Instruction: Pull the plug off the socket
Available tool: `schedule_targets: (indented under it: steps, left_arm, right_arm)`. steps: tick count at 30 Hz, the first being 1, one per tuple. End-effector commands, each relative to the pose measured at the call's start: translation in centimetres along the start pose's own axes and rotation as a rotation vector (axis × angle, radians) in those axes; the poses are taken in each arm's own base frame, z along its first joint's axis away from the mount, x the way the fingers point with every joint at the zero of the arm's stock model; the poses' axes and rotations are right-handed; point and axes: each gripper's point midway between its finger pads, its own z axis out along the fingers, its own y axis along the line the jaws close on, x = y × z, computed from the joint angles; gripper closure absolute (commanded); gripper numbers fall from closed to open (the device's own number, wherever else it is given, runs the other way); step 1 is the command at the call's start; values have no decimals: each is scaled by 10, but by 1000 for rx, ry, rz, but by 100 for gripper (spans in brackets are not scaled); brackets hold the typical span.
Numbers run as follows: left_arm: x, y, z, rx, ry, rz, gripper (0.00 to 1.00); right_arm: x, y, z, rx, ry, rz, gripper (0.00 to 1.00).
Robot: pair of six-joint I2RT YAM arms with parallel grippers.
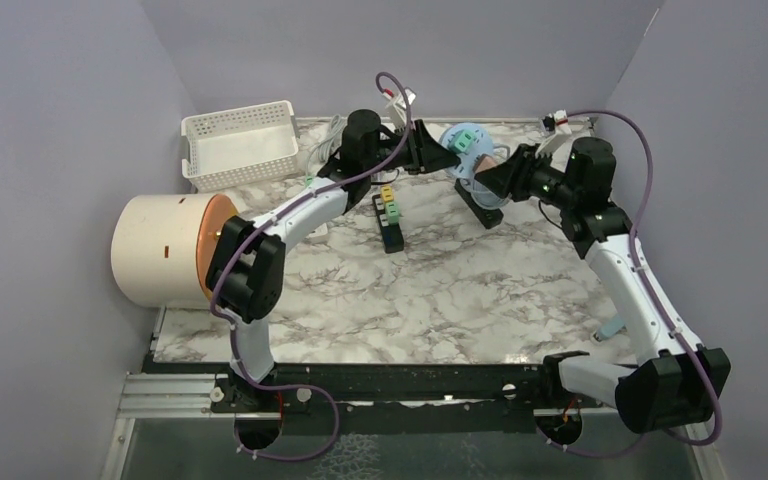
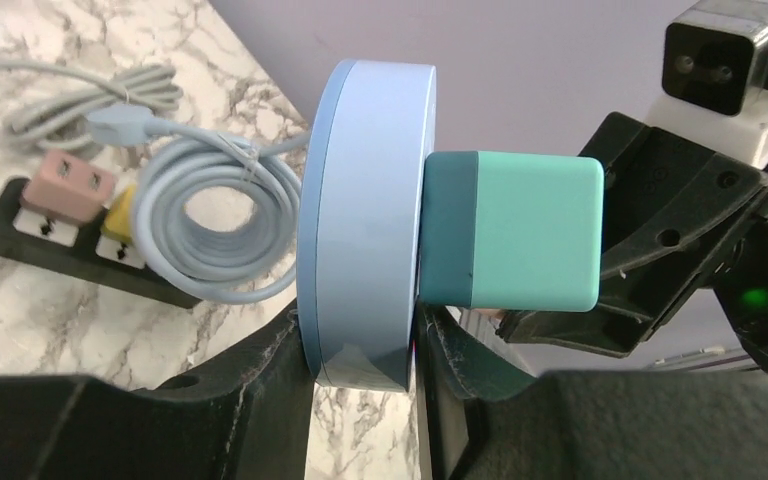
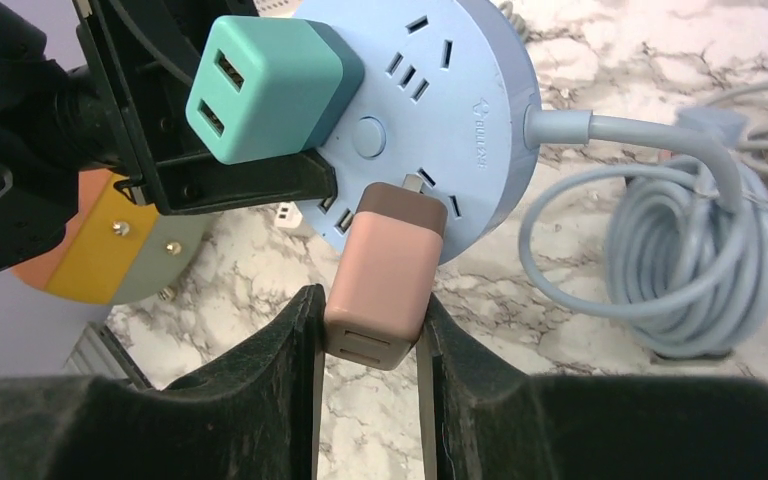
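With the left gripper clamping the socket by its rim and the right gripper pinching the pink plug, whose prong shows just ahead of the fingertips, extraction looks begun, and the next move calls for a straight backward pull.

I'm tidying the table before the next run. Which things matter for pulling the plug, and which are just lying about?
In the job: round blue socket, clamped by the left gripper; pink plug, clamped by the right gripper.

Lying about: teal plug seated in the socket and ungripped, white basket, black power strip, cream cylinder.
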Motion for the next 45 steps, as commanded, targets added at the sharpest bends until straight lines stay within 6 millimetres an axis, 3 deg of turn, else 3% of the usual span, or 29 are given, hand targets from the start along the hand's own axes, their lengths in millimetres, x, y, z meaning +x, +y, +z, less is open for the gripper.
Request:
schedule_targets:
  steps: [1, 4, 11, 14, 17, 22, 26, 29, 32, 35, 39, 45]
  left_arm:
    - [-120, 146, -71, -521, -385, 135, 100]
    - [-131, 143, -71, -495, -365, 193, 100]
    - [-144, 137, -70, -471, -330, 345, 100]
    - [-157, 134, -72, -460, -351, 388, 100]
    - [-172, 128, -71, -429, -363, 421, 100]
    - [-187, 117, -58, -348, -337, 481, 100]
    - [-187, 113, -49, -297, -294, 507, 100]
    - [-184, 111, -44, -268, -264, 511, 100]
    - [-177, 113, -45, -269, -239, 514, 100]
    - [-170, 114, -48, -274, -211, 527, 100]
    - [-160, 114, -51, -268, -174, 545, 100]
    - [-152, 117, -54, -267, -151, 555, 100]
  right_arm:
    - [-17, 120, -51, -476, 2, -157, 99]
    - [-14, 125, -55, -510, 17, -156, 99]
    - [-40, 141, -69, -525, -78, -206, 99]
    - [-33, 139, -61, -551, 13, -175, 99]
    - [-5, 112, -41, -496, 168, -135, 99]
    - [61, 59, -12, -323, 479, -100, 99]
    - [99, 48, 10, -290, 643, -145, 99]
    - [144, 40, 27, -261, 826, -187, 99]
    - [182, 50, 35, -359, 957, -204, 99]
    - [206, 52, 39, -429, 1033, -225, 99]
    - [239, 26, 40, -437, 1116, -294, 98]
    - [256, -2, 55, -396, 1176, -364, 93]
